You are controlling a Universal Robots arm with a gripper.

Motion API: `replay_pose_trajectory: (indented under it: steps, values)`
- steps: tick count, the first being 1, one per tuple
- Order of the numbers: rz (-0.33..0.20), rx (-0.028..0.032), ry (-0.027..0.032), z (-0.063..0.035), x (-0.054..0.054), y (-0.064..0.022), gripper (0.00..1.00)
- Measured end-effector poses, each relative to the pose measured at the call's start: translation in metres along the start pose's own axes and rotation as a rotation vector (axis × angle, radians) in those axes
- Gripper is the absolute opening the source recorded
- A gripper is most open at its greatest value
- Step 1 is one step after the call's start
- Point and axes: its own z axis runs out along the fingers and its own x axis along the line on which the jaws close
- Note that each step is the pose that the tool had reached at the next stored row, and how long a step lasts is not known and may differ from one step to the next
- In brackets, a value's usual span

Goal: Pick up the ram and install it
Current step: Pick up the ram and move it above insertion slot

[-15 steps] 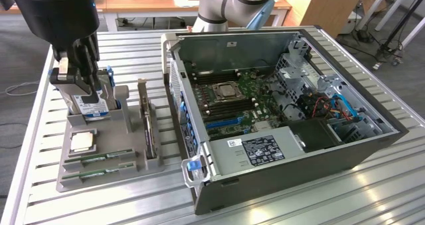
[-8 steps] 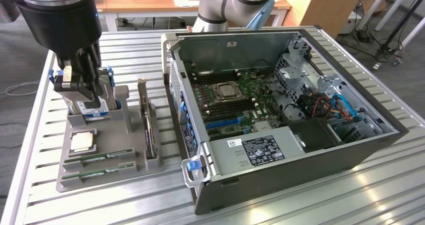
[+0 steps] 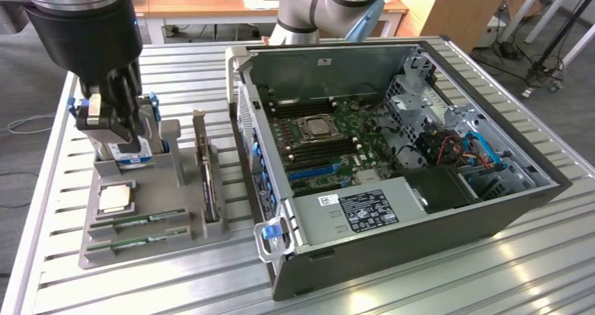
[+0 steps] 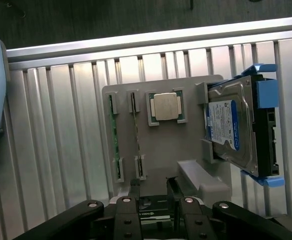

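computer case (image 3: 419,240): one
ram sticks (image 3: 139,222) (image 3: 139,242): two
processor chip (image 3: 116,198) outside the case: one
hard drive (image 4: 229,131): one
expansion card (image 3: 203,167): one

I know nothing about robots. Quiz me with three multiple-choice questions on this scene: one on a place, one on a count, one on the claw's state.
1. The grey holder stands where?
A. the exterior view's left of the open computer case
B. the exterior view's right of it
C. inside it
2. How many green ram sticks lie in it?
A. one
B. two
C. four
3. The claw is:
A. shut on a ram stick
B. shut, empty
C. open, empty
Answers: A, it sits on that side; B, two sticks lie in its slots; C, its jaws stand apart, empty.
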Motion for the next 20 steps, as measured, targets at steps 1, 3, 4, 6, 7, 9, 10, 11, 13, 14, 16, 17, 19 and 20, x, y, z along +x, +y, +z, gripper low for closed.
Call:
replay_pose_trajectory:
  steps: [1, 3, 4, 6, 7, 9, 10, 11, 13, 14, 16, 17, 19, 20]
  values:
    - [0.0, -0.0001, 0.0, -0.0001, 0.001, -0.0001, 0.36]
    - [0.0, -0.0001, 0.0002, -0.0002, 0.003, -0.0005, 0.36]
    - [0.0, -0.0001, 0.0001, -0.0001, 0.004, -0.0006, 0.36]
    - [0.0, -0.0001, 0.0001, -0.0001, 0.007, -0.001, 0.36]
    - [0.0, -0.0001, 0.0001, -0.0001, 0.008, -0.0011, 0.36]
    - [0.0, -0.0001, 0.0001, -0.0002, 0.01, -0.0015, 0.36]
    - [0.0, -0.0001, 0.0002, -0.0002, 0.011, -0.0016, 0.36]
    - [0.0, -0.0002, 0.0002, -0.0002, 0.012, -0.0017, 0.36]
    - [0.0, -0.0001, 0.0, 0.0007, 0.012, -0.0016, 0.36]
    - [0.0, -0.0002, 0.0001, 0.002, 0.012, -0.0017, 0.36]
    - [0.0, -0.0001, 0.0001, 0.0056, 0.012, -0.0018, 0.36]
    - [0.0, -0.0002, 0.0001, 0.0074, 0.012, -0.0018, 0.36]
    - [0.0, -0.0002, 0.0001, 0.011, 0.012, -0.0019, 0.36]
    - [0.0, -0.0002, 0.0002, 0.0129, 0.012, -0.0019, 0.36]
